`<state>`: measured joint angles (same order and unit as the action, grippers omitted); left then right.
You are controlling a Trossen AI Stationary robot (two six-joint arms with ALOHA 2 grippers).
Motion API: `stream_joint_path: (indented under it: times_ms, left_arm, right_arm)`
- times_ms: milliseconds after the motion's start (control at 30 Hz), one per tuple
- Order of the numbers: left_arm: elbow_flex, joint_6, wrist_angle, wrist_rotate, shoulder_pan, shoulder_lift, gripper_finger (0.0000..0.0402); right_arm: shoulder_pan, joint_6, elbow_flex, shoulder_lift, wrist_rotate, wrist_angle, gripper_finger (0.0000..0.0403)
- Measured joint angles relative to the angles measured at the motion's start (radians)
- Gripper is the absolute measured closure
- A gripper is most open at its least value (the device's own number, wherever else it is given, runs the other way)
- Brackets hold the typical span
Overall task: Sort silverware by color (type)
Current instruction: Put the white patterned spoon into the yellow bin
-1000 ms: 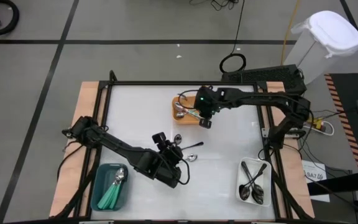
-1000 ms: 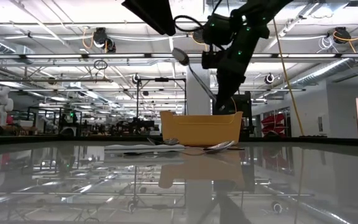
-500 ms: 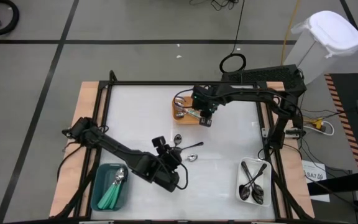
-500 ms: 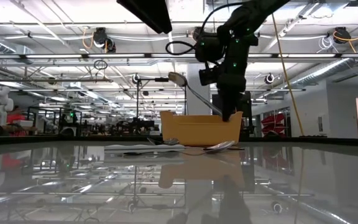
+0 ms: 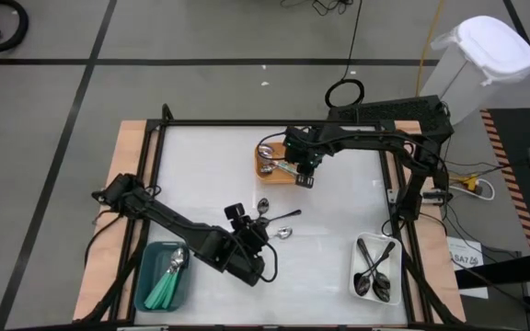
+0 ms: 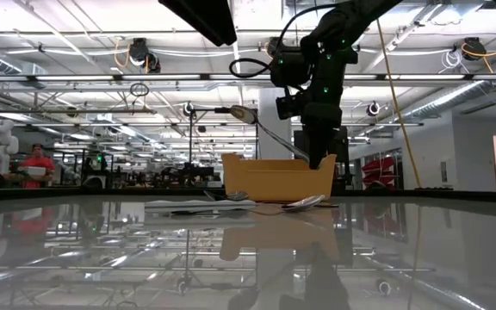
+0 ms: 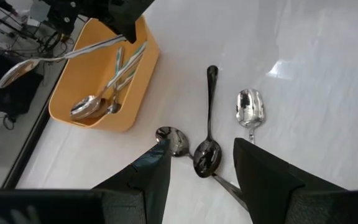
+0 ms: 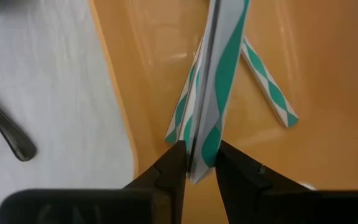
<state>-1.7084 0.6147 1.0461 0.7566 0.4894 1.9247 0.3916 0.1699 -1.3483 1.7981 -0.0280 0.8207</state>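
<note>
Teal-striped spoon (image 8: 213, 74) is sitting clamped by its handle in the right tool (image 8: 194, 165), tilting over the orange tray (image 5: 263, 172) near the bench's far edge. Left tool (image 7: 194, 174) is hovering, fingers apart, over loose spoons (image 7: 209, 118) mid-bench.

I count three trays on the counter (image 5: 210, 165): one orange tray (image 5: 263, 171), one teal tray (image 5: 145, 280), one white tray (image 5: 394, 276). Beside the orange tray, three loose spoons (image 7: 209, 118) lie on the counter. My right claw (image 8: 199, 163) grips one spoon with a teal-and-white striped handle (image 8: 219, 68) over the orange tray. The spoons heaped inside each of the three trays I cannot count exactly.
</note>
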Motion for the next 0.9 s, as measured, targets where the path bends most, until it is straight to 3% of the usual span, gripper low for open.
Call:
stream_joint_path:
  times_ms: [533,900]
  left_arm:
    - [0.000,0.000,0.000,-0.001,0.011,0.000,0.0227]
    - [0.000,0.000,0.000,-0.001,0.011,0.000,0.0227]
  right_arm:
    - [0.000,-0.026,0.000,0.000,0.005,0.021,0.0321]
    - [-0.001,-0.045,0.000,-0.021,0.055,0.029,0.0206]
